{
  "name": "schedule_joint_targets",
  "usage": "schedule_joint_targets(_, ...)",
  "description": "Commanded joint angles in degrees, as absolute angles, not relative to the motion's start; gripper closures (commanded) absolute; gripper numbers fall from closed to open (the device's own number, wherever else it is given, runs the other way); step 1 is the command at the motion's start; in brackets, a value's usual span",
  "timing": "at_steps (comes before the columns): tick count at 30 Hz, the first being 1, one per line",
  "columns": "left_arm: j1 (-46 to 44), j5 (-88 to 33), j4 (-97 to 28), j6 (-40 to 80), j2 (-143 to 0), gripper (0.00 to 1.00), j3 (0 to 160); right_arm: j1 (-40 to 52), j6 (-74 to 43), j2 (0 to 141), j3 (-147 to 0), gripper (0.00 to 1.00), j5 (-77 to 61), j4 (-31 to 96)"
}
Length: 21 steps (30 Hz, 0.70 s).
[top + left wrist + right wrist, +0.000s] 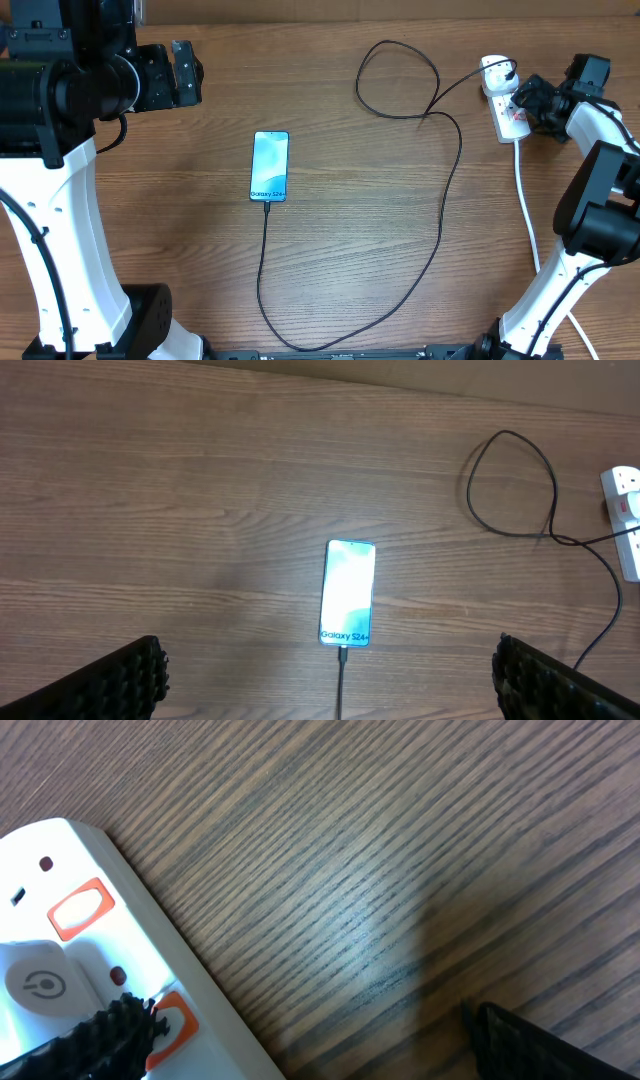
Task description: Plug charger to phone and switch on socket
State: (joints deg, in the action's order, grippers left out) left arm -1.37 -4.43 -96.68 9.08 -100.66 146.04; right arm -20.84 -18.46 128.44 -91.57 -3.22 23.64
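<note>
Phone lies flat mid-worktop, screen lit. Charger is seated in its lower short edge, and the cable runs on to the socket at far right. Left fingers are spread wide, empty, well apart from the phone. Right fingers are spread too - 1 over the socket beside an orange switch - contact not determinable.

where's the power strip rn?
Overhead view: the white power strip lies at the far right of the table, right beside the right gripper, with the black charger cable running into its far end.
</note>
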Motion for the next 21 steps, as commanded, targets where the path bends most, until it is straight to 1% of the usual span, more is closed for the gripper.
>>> schedule_joint_targets(1, -1.15, -4.01, -96.79, 9.02, -100.64, 0.01, 146.41, -19.55, -19.03, 132.4, -91.02, 0.0, -6.28, 24.77)
schedule_joint_targets(21, -1.15, -4.01, -96.79, 9.02, -100.64, 0.0, 146.41, -18.0, -19.53, 132.42, -91.02, 0.0, -4.1, 28.8)
